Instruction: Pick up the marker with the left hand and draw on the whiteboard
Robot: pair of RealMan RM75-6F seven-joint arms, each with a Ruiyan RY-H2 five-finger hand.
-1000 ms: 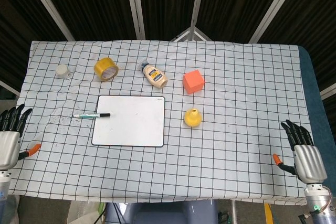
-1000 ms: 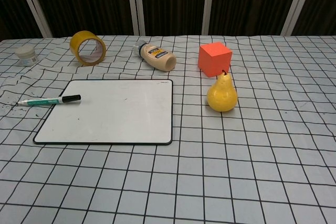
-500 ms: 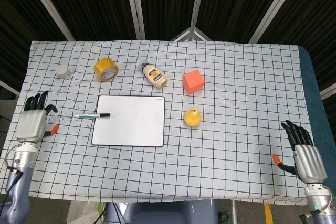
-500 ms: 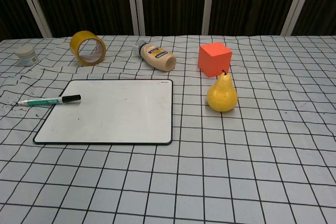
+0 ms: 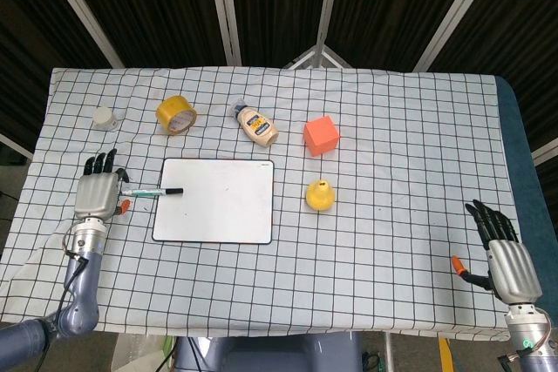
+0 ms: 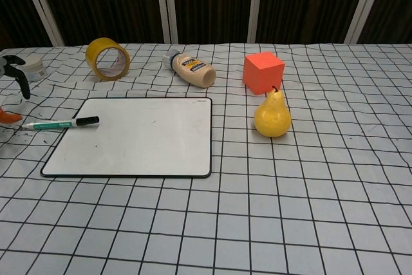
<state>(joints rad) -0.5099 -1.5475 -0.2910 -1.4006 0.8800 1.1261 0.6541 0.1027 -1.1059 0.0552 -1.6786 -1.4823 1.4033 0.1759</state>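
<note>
A green and white marker with a black cap lies across the left edge of the whiteboard, cap end on the board. My left hand hovers just left of the marker's tail, fingers apart and holding nothing. In the chest view only its fingertips show at the left border. My right hand hovers open at the table's near right corner, far from the board.
Behind the board stand a yellow tape roll, a lying squeeze bottle and a small white jar. An orange cube and a yellow pear sit to the right of the board.
My left hand has moved from the table's left edge rightward and forward, arriving beside the marker's tail. The marker, board and right hand have stayed put.
</note>
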